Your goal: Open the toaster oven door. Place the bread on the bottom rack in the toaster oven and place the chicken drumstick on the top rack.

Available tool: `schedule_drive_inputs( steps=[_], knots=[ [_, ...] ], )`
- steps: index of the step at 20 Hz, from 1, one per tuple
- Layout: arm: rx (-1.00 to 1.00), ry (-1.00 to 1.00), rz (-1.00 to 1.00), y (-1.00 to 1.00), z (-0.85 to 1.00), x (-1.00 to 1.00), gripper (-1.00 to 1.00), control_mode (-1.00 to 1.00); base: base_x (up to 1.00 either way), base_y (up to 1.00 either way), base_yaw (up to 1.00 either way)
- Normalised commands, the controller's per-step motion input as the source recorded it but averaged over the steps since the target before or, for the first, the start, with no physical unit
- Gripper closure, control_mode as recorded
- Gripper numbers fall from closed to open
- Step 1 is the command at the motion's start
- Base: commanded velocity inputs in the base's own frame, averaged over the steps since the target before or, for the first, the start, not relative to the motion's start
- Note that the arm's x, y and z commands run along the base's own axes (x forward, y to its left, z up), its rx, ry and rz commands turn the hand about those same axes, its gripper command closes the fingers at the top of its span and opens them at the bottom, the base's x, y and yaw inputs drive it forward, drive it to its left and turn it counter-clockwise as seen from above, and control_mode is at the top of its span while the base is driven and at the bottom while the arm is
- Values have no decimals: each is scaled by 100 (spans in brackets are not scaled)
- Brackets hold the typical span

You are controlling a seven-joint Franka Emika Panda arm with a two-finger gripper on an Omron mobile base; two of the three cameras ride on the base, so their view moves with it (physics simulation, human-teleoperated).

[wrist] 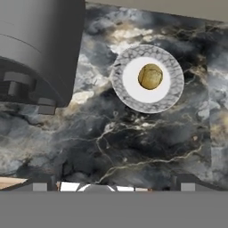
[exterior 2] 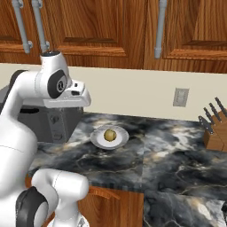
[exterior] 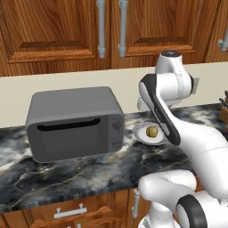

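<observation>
The grey toaster oven (exterior: 73, 104) stands on the dark marble counter with its door (exterior: 69, 139) shut, so the bottom rack and top rack are hidden behind it. To its right, the round yellowish bread (exterior: 152, 132) (exterior 2: 110, 135) (wrist: 150, 76) lies on a small white plate (wrist: 119, 82). My gripper (wrist: 113, 183) hangs open and empty high above the counter, looking down between the oven's right side (wrist: 35, 44) and the plate. Its fingertips (wrist: 39, 183) stand far apart. The chicken drumstick is out of view.
A wooden knife block (exterior 2: 215, 133) stands at the counter's right end below a wall outlet (exterior 2: 180, 97). Wooden upper cabinets (exterior: 58, 31) hang above the counter. Bare marble (wrist: 133, 142) stretches in front of the plate up to the counter's front edge.
</observation>
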Motion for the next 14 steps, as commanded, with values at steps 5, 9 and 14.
schedule_drive_inputs(
  steps=[5,9,14],
  knots=[
    [-10,0,13,23,0,-36,-100,-100,0,0,0],
    [-9,4,19,35,0,-25,-100,-100,0,0,0],
    [-15,4,30,40,0,-23,-100,-100,0,0,0]
  ],
)
